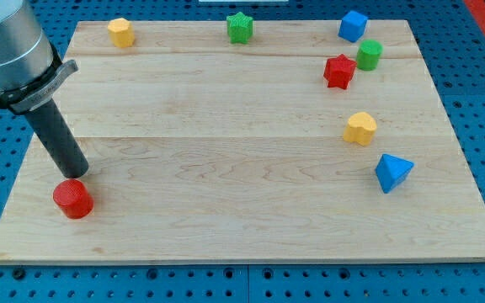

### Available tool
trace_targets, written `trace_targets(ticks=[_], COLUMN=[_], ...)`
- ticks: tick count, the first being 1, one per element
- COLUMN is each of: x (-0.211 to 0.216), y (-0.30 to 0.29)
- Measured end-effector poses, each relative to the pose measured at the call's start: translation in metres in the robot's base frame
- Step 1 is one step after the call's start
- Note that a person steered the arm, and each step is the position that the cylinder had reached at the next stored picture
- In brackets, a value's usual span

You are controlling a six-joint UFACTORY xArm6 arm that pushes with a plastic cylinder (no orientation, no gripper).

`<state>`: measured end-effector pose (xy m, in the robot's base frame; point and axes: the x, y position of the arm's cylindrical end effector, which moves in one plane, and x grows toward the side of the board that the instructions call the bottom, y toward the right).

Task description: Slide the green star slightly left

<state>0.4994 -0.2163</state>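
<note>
A pale wooden board (242,168) lies on a blue pegboard bench (478,50) dotted with holes. The green star (240,27) sits near the board's top edge, a little left of the middle of the view. To its left, along the same edge and well apart, is a yellow hexagon block (120,32). To its right, also near the top edge, is a blue cube (353,25); just below that are a green cylinder (370,55) and a red star (339,71), the two close together, though I cannot tell whether they touch. Further down the right side sit a yellow heart-like block (360,128) and, lower still, a blue triangle block (392,172).

Far from the green star, at the lower left of the board, a red cylinder (73,199) stands. My tip (77,176) is just above it, at or against its upper edge, with the dark rod slanting up to the grey arm body (7,50) in the top left corner. I have no fingers to open or close; only the rod.
</note>
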Motion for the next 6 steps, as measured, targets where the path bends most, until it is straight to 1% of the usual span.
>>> trace_targets(ticks=[2,6], x=[0.0,-0.0002], y=[0.0079,0.0038])
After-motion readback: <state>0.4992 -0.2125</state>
